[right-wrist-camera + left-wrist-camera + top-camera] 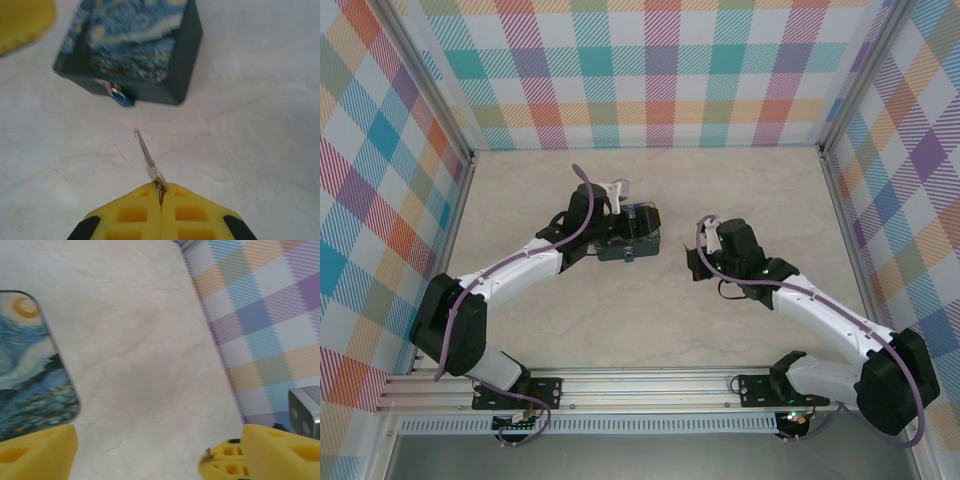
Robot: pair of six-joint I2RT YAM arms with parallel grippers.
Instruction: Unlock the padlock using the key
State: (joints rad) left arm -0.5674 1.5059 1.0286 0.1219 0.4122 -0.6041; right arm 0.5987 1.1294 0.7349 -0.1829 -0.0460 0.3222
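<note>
A thin shiny metal key (147, 156) is gleaming ahead of the matt yellow plastic right gripper (161, 190); farther ahead, a glossy blue painted tin box (135, 45) is shining.

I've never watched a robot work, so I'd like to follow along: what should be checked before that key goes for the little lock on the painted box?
1. Is the key held firm? Ok: it is pinched in the shut right gripper, with its blade sticking out ahead.
2. Is it aimed at the padlock? Roughly ok: the tip points toward it, with a gap between them.
3. Does the keyhole face the key? Cannot tell: the padlock is blurred.
4. Is the painted tin steadied? Not ok: the left gripper is open, and the tin lies beside one finger, not between them.
5. Is the path from key to padlock free? Ok: only bare table lies between.
</note>
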